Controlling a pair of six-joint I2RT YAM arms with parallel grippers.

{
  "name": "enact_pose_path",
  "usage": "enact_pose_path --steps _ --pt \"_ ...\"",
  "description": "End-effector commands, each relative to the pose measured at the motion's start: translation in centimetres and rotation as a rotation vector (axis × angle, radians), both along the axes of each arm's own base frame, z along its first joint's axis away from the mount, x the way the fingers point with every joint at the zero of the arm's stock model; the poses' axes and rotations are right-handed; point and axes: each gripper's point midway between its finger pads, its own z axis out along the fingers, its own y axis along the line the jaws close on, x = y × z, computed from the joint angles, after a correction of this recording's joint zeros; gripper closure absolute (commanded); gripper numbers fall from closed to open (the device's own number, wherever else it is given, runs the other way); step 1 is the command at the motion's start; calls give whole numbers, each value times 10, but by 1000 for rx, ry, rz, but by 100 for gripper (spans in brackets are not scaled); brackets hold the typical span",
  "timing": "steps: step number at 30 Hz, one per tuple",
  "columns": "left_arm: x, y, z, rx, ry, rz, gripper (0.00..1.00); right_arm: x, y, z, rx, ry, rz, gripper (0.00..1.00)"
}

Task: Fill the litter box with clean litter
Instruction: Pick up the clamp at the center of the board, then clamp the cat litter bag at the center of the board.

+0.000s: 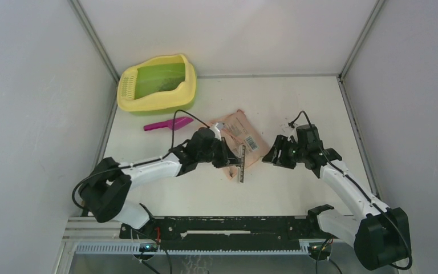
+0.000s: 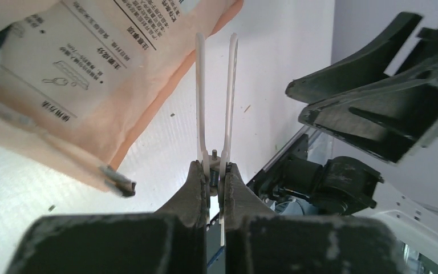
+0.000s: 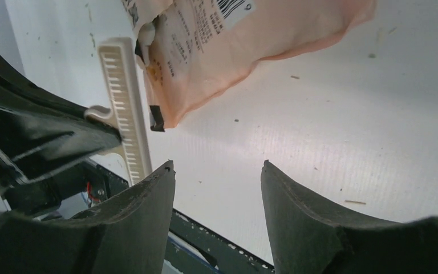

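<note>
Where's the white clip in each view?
Top external: white clip mid-table, at the near edge of the pink-orange bag, in the left gripper.
Left wrist: centre, two thin white arms rising from between the shut fingers.
Right wrist: left of centre, a ridged white bar.
Shared landmark: the bag, beside the clip in every view.

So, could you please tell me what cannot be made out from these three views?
- Clean litter: in the top view the litter box basin is too small to show granules.
- Bag: part of it is hidden under the left gripper in the top view, and cut off by the frame edge in both wrist views.
- Clip: its lower end is hidden inside the left gripper, left wrist view.
</note>
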Motion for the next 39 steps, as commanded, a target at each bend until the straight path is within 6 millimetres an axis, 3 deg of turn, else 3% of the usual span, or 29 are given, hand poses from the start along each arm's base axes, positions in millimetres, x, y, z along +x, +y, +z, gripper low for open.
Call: enact_pose_path --steps 1,3,6,10,16,18,22,25,30,39 --pt "5 17 38 -134 -53 65 100 1 18 18 71 -77 80 36" --pt "4 32 42 -138 -66 112 100 -1 23 19 78 -77 105 36" --pt "4 61 43 -118 -94 211 100 -7 38 22 88 -83 177 46" --pt "5 102 29 -74 -103 347 100 -13 64 26 9 -103 271 53" --pt "10 149 3 -43 -76 478 100 -2 90 21 -262 -171 349 50" --pt "9 160 -6 -24 -62 508 100 10 95 17 -321 -194 355 49" --pt "10 173 -20 -19 -45 549 100 46 96 21 -422 -243 328 45" --pt "12 180 -29 -10 -39 580 100 55 114 26 -376 -249 378 44" --pt "18 190 -40 -20 -27 627 100 36 155 31 -308 -236 505 52" --pt "21 201 -43 -19 -32 648 100 3 163 5 -636 -303 571 58"
